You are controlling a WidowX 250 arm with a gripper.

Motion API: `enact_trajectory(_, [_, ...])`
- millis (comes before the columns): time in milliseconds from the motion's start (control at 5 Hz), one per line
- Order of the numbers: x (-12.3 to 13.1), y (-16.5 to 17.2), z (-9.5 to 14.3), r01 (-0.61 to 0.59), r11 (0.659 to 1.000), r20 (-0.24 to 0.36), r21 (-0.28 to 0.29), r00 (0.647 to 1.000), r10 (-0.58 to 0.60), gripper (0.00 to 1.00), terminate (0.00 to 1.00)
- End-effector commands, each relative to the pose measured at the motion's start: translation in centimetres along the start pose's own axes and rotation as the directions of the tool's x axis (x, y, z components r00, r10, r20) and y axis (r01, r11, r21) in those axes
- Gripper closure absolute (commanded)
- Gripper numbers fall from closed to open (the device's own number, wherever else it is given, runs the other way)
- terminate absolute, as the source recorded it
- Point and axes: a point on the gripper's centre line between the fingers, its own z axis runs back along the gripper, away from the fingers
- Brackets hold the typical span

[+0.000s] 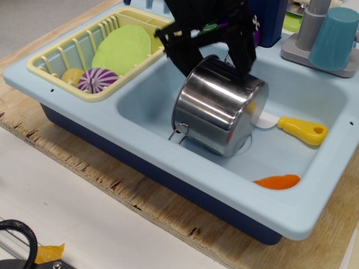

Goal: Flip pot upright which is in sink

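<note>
The shiny steel pot (216, 109) lies tipped on its side in the basin of the light blue sink (147, 96). Its base faces to the right, and one wire loop handle (179, 133) points to the front left. My black gripper (216, 63) is open just above the pot's upper back edge. One finger (188, 60) is at the pot's left side. The other finger (242, 56) is at its right side, close to or touching the steel. The pot's opening is hidden from view.
A yellow-handled spatula (297, 128) and an orange piece (276, 181) lie in the basin right of the pot. The yellow dish rack (61, 56) at the left holds a green plate (120, 49) and a striped ball (96, 79). A teal cup (334, 38) stands at the back right.
</note>
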Motion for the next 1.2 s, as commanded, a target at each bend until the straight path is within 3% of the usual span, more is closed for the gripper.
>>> enact_trajectory(0, [-0.3,-0.5,-0.3,-0.032,0.995,0.048,-0.098,0.998,0.037,1.00,0.00])
enact_trajectory(200, [-0.5,-1.2,-1.3,-0.018,0.997,0.026,-0.076,0.999,0.020,1.00,0.00])
enact_trajectory(400, [-0.1,-1.9,-0.8,0.076,0.995,-0.002,0.065,0.997,-0.076,1.00,0.00])
enact_trajectory(600, [0.1,-2.2,0.2,0.214,0.949,-0.036,0.232,0.977,-0.212,1.00,0.00])
enact_trajectory(800, [0.2,-1.9,-0.1,0.254,0.933,-0.086,0.254,0.967,-0.240,1.00,0.00])
enact_trajectory(1000, [-0.1,-2.0,-0.9,0.256,0.945,-0.098,0.205,0.966,-0.241,0.00,0.00])
